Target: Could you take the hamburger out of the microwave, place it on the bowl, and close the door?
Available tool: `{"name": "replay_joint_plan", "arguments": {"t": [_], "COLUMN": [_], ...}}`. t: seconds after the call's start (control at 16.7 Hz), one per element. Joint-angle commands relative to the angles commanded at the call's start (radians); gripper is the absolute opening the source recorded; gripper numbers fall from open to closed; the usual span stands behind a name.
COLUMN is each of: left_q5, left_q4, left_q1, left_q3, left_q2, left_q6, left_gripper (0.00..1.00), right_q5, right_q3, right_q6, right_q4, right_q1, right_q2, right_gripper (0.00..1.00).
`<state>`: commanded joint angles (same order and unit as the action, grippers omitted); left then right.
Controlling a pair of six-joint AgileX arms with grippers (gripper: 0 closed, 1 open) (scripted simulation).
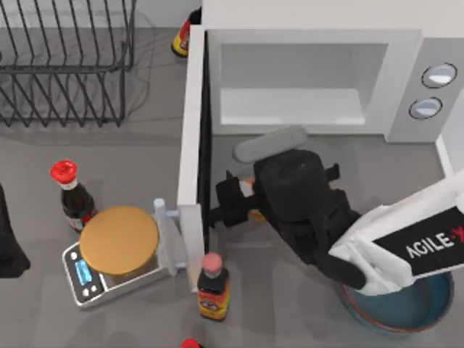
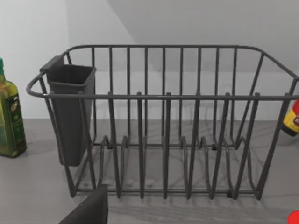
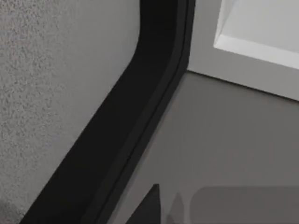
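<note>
The white microwave stands at the back right, its cavity bare. Its door is swung out towards the table's front, edge-on from above; the right wrist view shows the door's grey mesh and black frame close by. My right gripper hovers in front of the cavity, pointing at the door's inner face. Tan and orange slivers of the hamburger peek out under its black body, with the fingers on either side of them. The dark blue bowl sits at the front right, mostly under my right arm. My left arm is parked at the left edge.
A wire dish rack fills the back left. A silver scale with an orange-tan disc sits just left of the door. Sauce bottles flank the scale. A green oil bottle stands beside the rack.
</note>
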<state>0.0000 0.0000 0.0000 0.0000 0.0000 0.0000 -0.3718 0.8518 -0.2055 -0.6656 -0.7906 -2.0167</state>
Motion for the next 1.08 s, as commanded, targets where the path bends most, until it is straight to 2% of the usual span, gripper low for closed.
{"name": "replay_joint_plan", "arguments": {"t": [0.42,0.78,0.9,1.08], "left_q5": [0.000,0.000,0.000,0.000], "left_q4": [0.000,0.000,0.000,0.000], "left_q1": [0.000,0.000,0.000,0.000], "left_q3": [0.000,0.000,0.000,0.000], "left_q2": [0.000,0.000,0.000,0.000], "left_q6": [0.000,0.000,0.000,0.000], "left_gripper": [1.00,1.00,1.00,1.00], "right_q5": [0.003,0.004,0.036,0.161], "right_q3": [0.066,0.068,0.064,0.045], "right_q6": [0.000,-0.001,0.029,0.151], "right_q4": [0.287,0.301,0.308,0.340], "right_q1": [-0.001,0.000,0.025,0.113], "right_q2": [0.211,0.222,0.229,0.246], "right_gripper": [0.00,0.00,0.00,0.00]}}
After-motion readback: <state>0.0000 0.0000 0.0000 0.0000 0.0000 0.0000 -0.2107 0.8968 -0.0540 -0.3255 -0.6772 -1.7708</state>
